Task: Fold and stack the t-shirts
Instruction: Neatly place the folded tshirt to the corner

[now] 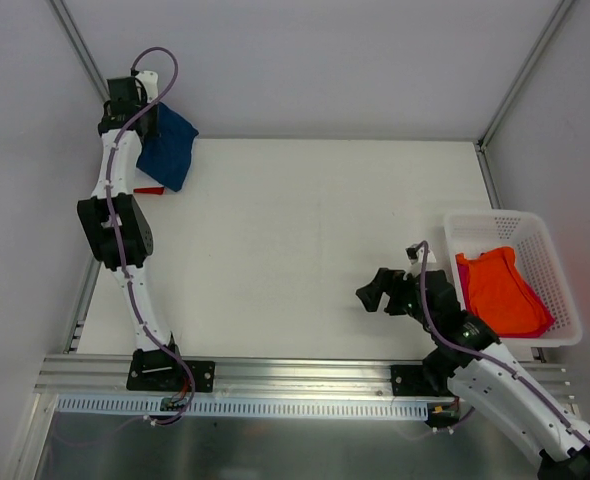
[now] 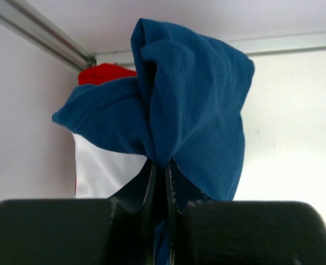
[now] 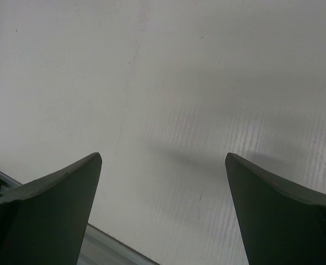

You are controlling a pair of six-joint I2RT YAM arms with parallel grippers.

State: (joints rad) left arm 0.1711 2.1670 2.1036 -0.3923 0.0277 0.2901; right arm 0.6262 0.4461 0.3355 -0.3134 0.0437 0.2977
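Observation:
My left gripper [image 1: 147, 128] is at the far left corner of the table, shut on a bunched navy blue t-shirt [image 1: 168, 147]. In the left wrist view the navy cloth [image 2: 190, 105] rises from between my closed fingertips [image 2: 162, 168]. Under it lie a white t-shirt [image 2: 99, 171] and a red t-shirt [image 2: 99, 73]; a red edge also shows in the top view [image 1: 150, 189]. An orange t-shirt [image 1: 500, 290] lies in the white basket [image 1: 550, 245] at the right. My right gripper [image 1: 373, 296] is open and empty over bare table [image 3: 163, 160], left of the basket.
Aluminium frame posts run along the table's back corners and pale walls close in on the left and right. A metal rail [image 1: 275, 375] lines the near edge by the arm bases.

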